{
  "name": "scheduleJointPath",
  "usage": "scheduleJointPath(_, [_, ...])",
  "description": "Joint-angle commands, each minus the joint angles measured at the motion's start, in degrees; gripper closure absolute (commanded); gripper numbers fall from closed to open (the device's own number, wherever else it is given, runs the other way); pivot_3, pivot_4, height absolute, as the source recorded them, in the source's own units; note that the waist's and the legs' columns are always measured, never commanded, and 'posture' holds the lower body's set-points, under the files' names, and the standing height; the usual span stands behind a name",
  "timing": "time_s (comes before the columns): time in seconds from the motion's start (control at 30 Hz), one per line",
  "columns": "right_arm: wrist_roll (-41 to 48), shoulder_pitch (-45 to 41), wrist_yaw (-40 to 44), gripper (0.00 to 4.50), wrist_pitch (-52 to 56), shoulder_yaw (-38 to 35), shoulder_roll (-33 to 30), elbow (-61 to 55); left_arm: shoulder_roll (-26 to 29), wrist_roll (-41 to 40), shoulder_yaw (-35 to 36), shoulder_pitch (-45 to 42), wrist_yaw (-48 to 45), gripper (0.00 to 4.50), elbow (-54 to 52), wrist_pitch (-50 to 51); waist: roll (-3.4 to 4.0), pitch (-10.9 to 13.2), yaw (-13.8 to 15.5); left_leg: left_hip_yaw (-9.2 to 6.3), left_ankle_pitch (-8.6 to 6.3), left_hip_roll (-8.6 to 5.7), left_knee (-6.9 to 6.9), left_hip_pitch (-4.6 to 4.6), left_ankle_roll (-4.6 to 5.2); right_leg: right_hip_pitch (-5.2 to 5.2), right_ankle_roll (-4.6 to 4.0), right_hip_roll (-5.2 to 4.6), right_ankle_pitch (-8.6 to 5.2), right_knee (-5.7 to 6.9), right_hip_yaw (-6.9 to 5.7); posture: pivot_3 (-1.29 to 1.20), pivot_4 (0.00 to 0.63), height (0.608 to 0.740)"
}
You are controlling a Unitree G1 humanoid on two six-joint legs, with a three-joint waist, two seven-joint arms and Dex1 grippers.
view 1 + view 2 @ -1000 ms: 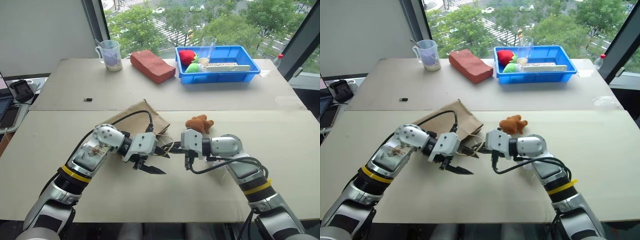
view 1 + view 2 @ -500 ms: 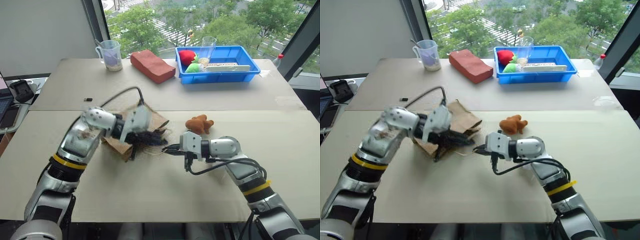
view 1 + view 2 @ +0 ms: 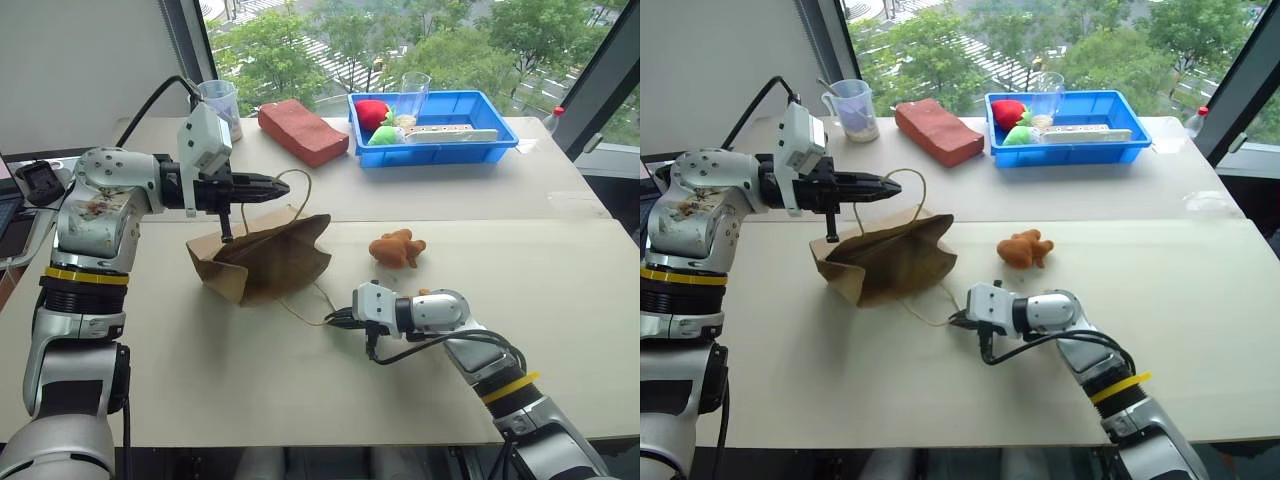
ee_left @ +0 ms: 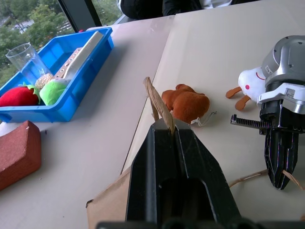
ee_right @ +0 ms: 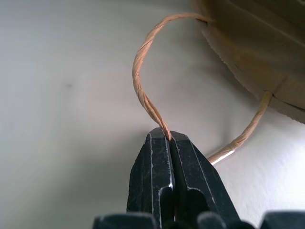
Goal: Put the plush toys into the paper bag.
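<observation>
The tan paper bag rests on the table with its mouth side lifted. My left gripper is shut on the bag's upper cord handle and holds it high over the bag. Down near the table, my right gripper is shut on the other handle, which stretches from the bag's mouth. The orange-brown plush toy lies on the table just right of the bag. The white plush toy lies behind my right gripper in the left wrist view.
At the back stand a reddish-brown brick, a blue tray holding red and green soft toys and a clear glass, and a measuring cup. A dark device sits at the left table edge.
My left gripper shut on the bag's handle and rose up and to the left, lifting the bag's mouth off the table. My right gripper sank a little with the other handle.
</observation>
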Motion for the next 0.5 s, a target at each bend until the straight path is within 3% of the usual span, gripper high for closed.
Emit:
scheduleJointPath(0.03, [3.74, -1.03, 0.34, 3.83, 4.33, -3.03, -0.42, -6.0, -0.6, -0.72, -0.35, 1.07, 0.0, 4.5, -3.62, -0.39, 0.0, 0.0, 0.04, -0.01, 0.0, 0.0, 0.0, -0.01, 0.0, -0.01, 0.0, 0.0, 0.0, 0.02, 0.0, 0.0, 0.15, 0.74])
scheduleJointPath(0.4, [12.87, -0.09, 0.62, 0.06, 18.8, -10.81, -7.43, -22.78, -1.59, 0.1, -2.38, 2.17, -1.64, 4.5, -2.06, -2.51, 0.0, 0.0, 0.43, -0.01, -0.01, 0.0, 0.02, -0.03, 0.01, -0.01, 0.0, 0.0, 0.0, 0.02, 0.0, 0.0, 0.15, 0.74])
scheduleJointPath(0.5, [16.56, 0.21, -1.16, 0.02, 24.29, -14.27, -9.24, -26.84, -1.93, 0.1, -2.62, 1.7, -2.0, 4.5, -1.58, -2.71, 0.0, 0.0, 0.46, -0.02, -0.01, 0.0, 0.02, -0.03, 0.03, 0.0, 0.0, 0.0, 0.0, 0.02, 0.0, 0.0, 0.15, 0.74])
